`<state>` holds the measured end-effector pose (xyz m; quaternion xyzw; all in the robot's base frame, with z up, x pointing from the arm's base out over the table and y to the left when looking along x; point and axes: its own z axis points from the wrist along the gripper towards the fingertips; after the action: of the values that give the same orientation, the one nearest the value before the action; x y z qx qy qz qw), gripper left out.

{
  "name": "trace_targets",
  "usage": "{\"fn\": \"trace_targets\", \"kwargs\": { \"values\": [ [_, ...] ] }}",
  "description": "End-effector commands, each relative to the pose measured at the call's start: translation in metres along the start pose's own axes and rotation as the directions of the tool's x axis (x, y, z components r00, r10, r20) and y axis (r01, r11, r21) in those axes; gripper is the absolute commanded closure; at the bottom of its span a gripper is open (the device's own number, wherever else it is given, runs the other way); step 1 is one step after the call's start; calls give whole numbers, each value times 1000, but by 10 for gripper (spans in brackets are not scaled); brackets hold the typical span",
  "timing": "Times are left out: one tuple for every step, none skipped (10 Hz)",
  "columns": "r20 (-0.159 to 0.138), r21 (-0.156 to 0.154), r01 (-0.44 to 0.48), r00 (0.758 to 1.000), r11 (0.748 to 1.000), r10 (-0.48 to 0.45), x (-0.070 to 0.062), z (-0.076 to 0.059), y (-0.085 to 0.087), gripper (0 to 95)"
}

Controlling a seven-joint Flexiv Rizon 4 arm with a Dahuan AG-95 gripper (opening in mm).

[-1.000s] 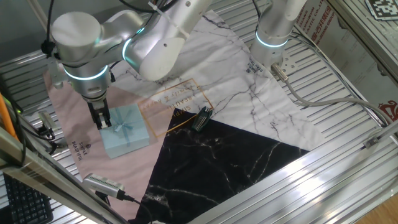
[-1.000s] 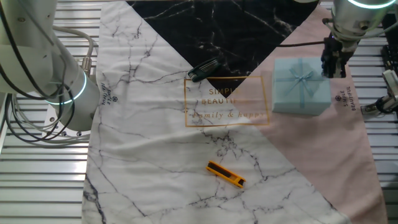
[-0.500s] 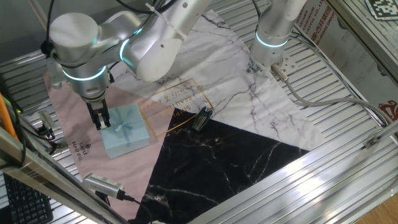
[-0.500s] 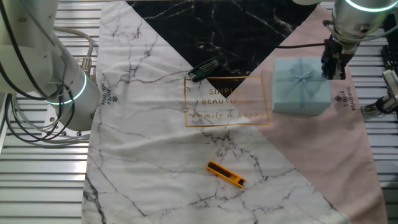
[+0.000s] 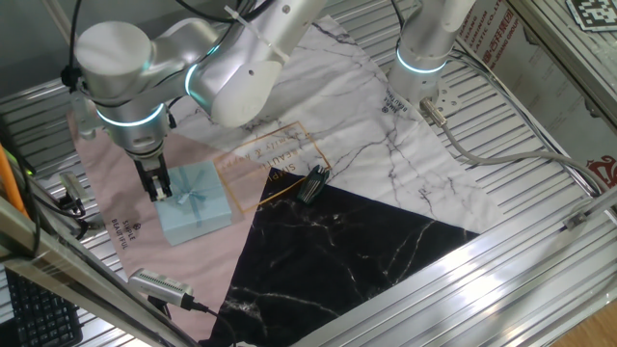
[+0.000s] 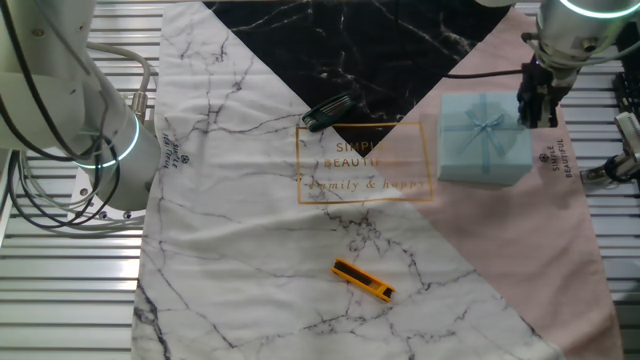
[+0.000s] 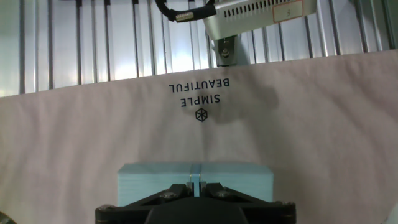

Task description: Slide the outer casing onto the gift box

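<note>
The outer casing [image 5: 193,200], a pale blue square sleeve with a bow on top, lies flat on the pink part of the cloth; it also shows in the other fixed view [image 6: 485,138] and at the bottom of the hand view [image 7: 155,177]. The gift box tray with the black inside does not show separately in any view. My gripper [image 5: 156,188] points straight down at the casing's outer edge, on the side away from the cloth's middle [image 6: 535,112]. In the hand view my gripper [image 7: 198,188] has its fingertips nearly together over the ribbon strip at that edge.
A black clip-like object [image 5: 312,183] lies near the cloth's middle [image 6: 330,110]. An orange tool [image 6: 363,280] lies on the white marble part. A grey device [image 5: 159,284] with a cable sits just off the pink cloth edge [image 7: 249,15]. A second arm's base [image 6: 90,140] stands beside the cloth.
</note>
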<state>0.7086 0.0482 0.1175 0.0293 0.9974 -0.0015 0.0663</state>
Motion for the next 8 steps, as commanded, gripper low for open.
{"fn": "trace_targets", "kwargs": {
  "values": [
    [2, 3, 2, 1000, 1000, -2, -1, 0, 0, 570],
    [7, 5, 9, 1000, 1000, -9, 0, 0, 0, 380],
    [8, 5, 8, 1000, 1000, -8, 0, 0, 0, 380],
    [8, 7, 5, 1000, 1000, -5, 0, 0, -1, 380],
    [8, 10, 1, 1000, 1000, -1, 0, 0, -1, 380],
    [9, 11, -6, 1000, 1000, 6, 0, -1, -2, 380],
    [10, 10, -7, 1000, 1000, 7, 1, -1, -2, 380],
    [9, 8, -13, 1000, 1000, 13, 1, -1, -3, 380]
  ]
}}
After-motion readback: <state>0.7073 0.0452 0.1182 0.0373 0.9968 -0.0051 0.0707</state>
